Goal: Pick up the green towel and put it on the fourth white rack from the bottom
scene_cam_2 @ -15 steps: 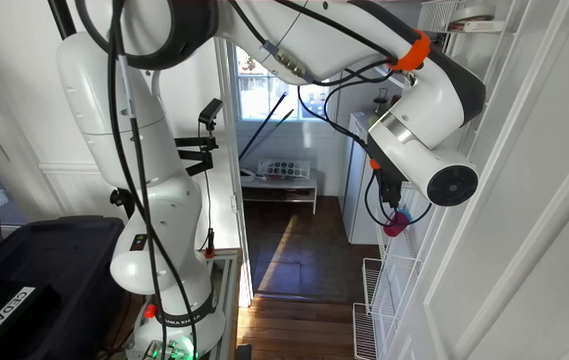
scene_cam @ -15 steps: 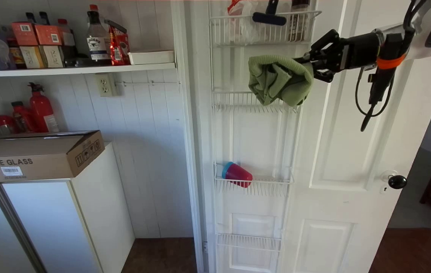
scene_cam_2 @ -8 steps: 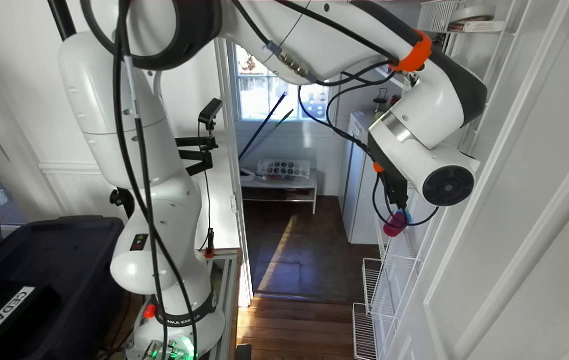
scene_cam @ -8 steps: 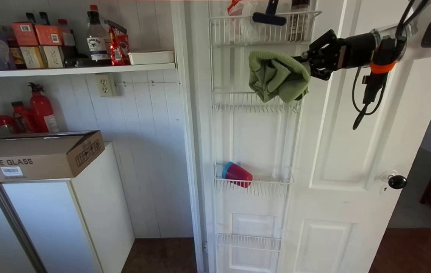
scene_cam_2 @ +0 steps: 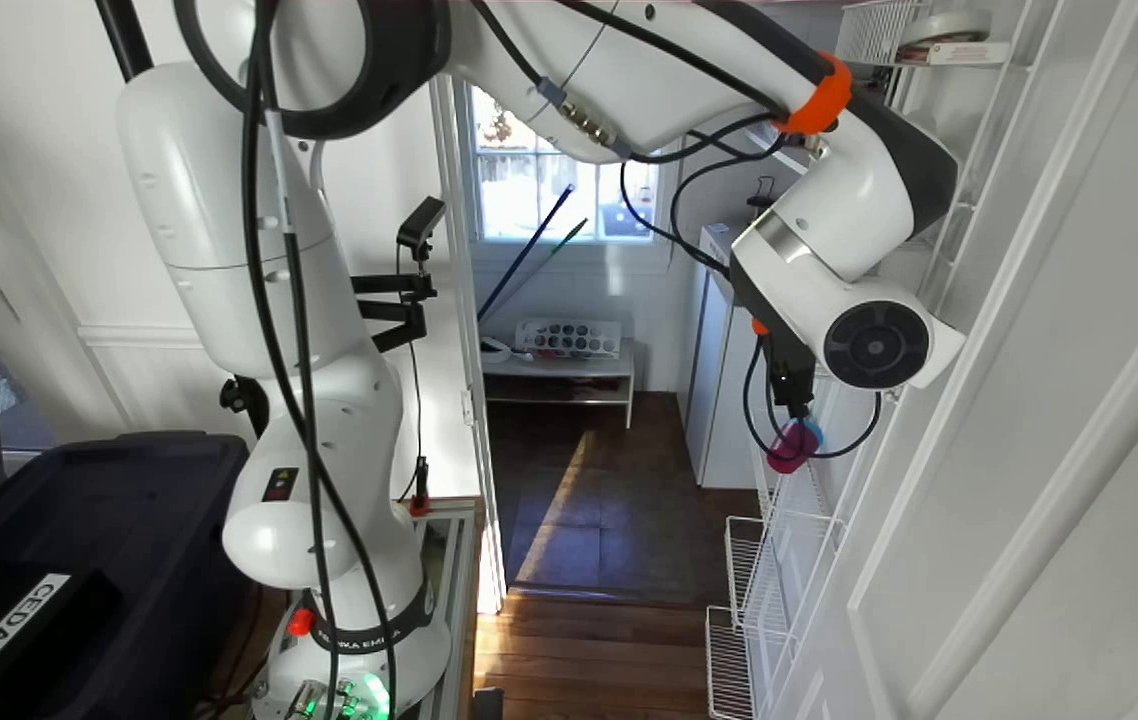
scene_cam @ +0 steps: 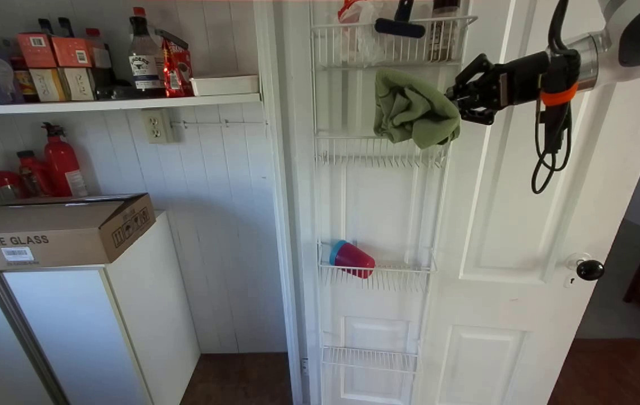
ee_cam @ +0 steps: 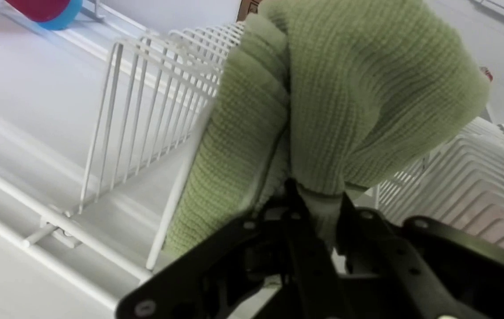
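Observation:
My gripper [scene_cam: 453,97] is shut on the green towel [scene_cam: 417,109], which hangs bunched from the fingertips in an exterior view. In the wrist view the black fingers [ee_cam: 318,190] pinch a fold of the towel [ee_cam: 336,97]. The towel's lower edge overlaps a white wire rack [scene_cam: 348,152] on the door; I cannot tell whether they touch. That rack also shows left of the towel in the wrist view [ee_cam: 176,71]. The arm hides the towel and fingertips in an exterior view, where only the dark gripper body [scene_cam_2: 789,375] shows.
A higher rack [scene_cam: 325,48] holds a plastic bag, a bottle and a black-headed tool [scene_cam: 401,28]. A lower rack [scene_cam: 404,275] holds a red and blue cup [scene_cam: 354,260]. Another rack [scene_cam: 370,357] is below. The white door [scene_cam: 522,304] stands behind the arm.
The towel has risen slightly and moved a little to the right in an exterior view. The wrist has turned and the hanging cable has shifted. The gripper stays shut on the towel.

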Robot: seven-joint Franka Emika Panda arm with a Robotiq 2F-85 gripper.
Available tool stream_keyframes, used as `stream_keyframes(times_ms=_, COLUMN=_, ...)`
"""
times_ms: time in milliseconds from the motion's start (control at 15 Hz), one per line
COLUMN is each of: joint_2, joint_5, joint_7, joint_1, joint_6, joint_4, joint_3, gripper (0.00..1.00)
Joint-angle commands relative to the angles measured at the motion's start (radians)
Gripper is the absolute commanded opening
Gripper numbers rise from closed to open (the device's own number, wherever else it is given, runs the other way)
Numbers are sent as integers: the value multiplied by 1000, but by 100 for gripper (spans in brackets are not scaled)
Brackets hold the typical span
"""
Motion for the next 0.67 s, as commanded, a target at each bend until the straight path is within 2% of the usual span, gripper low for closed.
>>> stream_keyframes(times_ms=0, joint_2=-6, joint_5=11, joint_7=96, joint_1=15, joint_6=90, joint_4=18, joint_3=14, gripper=4)
stream_keyframes(times_ms=333, joint_2=-21, joint_5=-8, joint_7=197, joint_1=29, joint_6=200, joint_4=26, joint_3=32, gripper=7)
stream_keyframes(times_ms=400, joint_2=-21, joint_5=-10, joint_7=211, joint_1=31, joint_6=208, joint_4=28, joint_3=35, gripper=28)
stream_keyframes(times_ms=467, joint_2=-23, joint_5=-23, joint_7=226, joint_1=32, joint_6=202, joint_4=26, joint_3=35, gripper=42)
stream_keyframes(times_ms=600, joint_2=-32, joint_5=-36, joint_7=245, joint_1=32, joint_6=204, joint_4=20, joint_3=33, gripper=55)
